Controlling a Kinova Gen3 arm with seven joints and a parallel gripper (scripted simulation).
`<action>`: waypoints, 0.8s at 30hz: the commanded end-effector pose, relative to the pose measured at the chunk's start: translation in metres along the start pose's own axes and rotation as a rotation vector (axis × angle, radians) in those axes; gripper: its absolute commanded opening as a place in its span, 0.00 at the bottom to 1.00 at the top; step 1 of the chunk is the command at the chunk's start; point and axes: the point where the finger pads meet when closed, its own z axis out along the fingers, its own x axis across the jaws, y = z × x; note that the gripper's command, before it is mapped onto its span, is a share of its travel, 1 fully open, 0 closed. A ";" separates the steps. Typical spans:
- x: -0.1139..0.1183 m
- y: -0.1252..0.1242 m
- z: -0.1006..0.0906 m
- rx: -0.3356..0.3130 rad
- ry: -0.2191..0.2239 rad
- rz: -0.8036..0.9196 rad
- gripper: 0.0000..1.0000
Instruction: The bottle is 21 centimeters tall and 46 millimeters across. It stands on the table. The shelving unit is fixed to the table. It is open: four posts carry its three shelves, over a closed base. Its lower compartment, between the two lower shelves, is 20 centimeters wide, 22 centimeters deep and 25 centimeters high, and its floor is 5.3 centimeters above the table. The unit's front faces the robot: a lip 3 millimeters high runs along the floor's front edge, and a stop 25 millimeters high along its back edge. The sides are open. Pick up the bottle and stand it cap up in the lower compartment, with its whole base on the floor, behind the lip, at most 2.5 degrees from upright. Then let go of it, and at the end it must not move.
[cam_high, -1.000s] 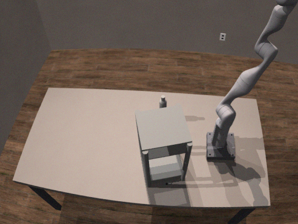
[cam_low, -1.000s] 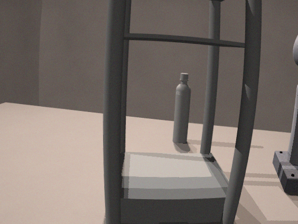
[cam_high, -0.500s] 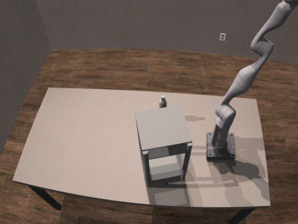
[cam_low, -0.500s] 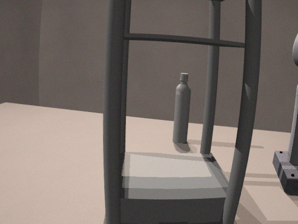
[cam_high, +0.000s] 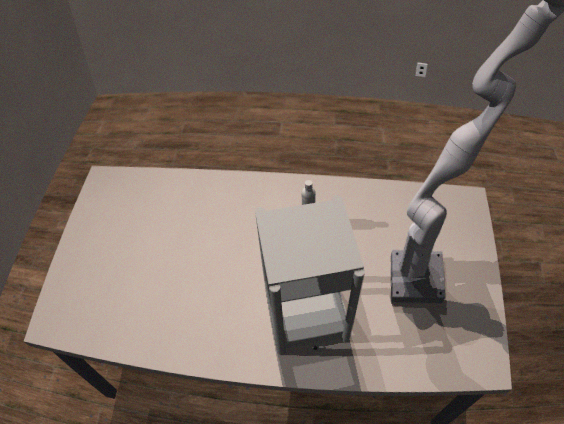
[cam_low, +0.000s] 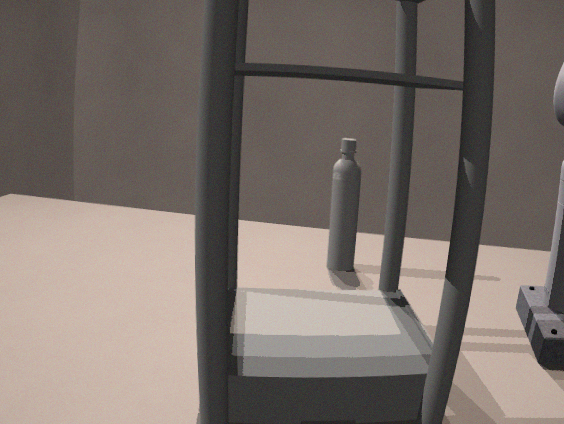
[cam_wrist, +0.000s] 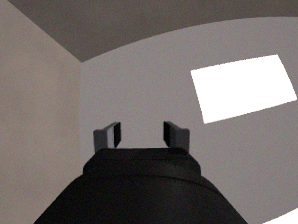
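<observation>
The grey bottle (cam_high: 308, 192) (cam_low: 344, 210) stands upright on the table (cam_high: 150, 260), cap up, just behind the shelving unit (cam_high: 307, 240) as the top camera sees it. In the exterior view the bottle shows through the open posts (cam_low: 215, 200), beyond the lower compartment's floor (cam_low: 320, 315), which holds nothing. My gripper (cam_wrist: 142, 131) is open and empty. It shows only in the wrist view, pointing up at the walls and ceiling. The arm (cam_high: 467, 140) reaches high out of the top of the top view, far above the bottle.
The arm's base (cam_high: 418, 276) (cam_low: 542, 320) is bolted to the table right of the shelving unit. The table's edges run around on all sides above a wooden floor (cam_high: 250, 130). Bright light panels (cam_wrist: 242, 86) show on the ceiling.
</observation>
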 end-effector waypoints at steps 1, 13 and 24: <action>-0.018 -0.036 -0.005 0.079 -0.110 0.053 1.00; -0.056 -0.186 -0.027 0.323 -0.200 0.268 1.00; -0.065 -0.294 -0.060 0.503 -0.264 0.421 1.00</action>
